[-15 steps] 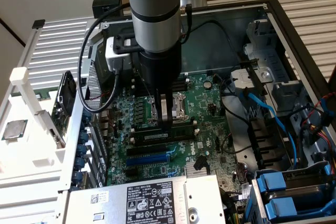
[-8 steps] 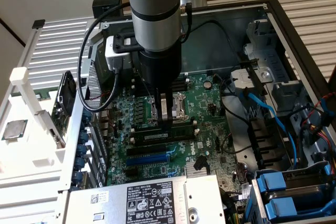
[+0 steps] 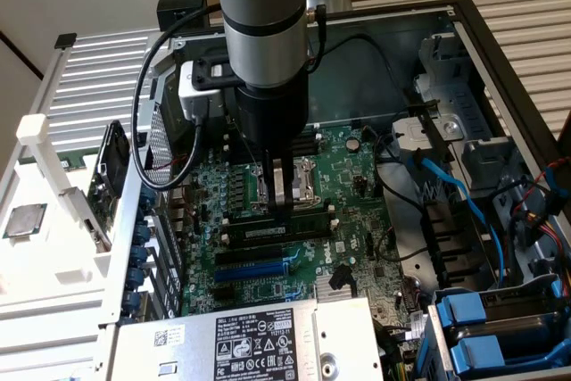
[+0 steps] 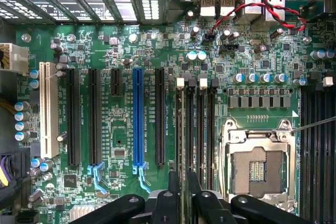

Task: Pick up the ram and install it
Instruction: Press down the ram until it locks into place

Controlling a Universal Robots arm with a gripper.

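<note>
The ram (image 3: 287, 212) sits on edge in a black slot just below the CPU socket (image 3: 293, 180), middle of the exterior view. The tool (image 3: 282, 205) hangs right over it, fingers (image 4: 174, 184) partly spread astride its top edge, above the green motherboard (image 3: 357, 220).

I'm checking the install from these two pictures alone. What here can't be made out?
- Exterior view: the middle of the memory slots is hidden behind the claw.
- Wrist view: one edge of the CPU socket is covered by the claw's black links.
- Exterior view: the fine print on the power supply label is too small to read.
- Wrist view: the outer slots are cut off by the picture's edge.
</note>
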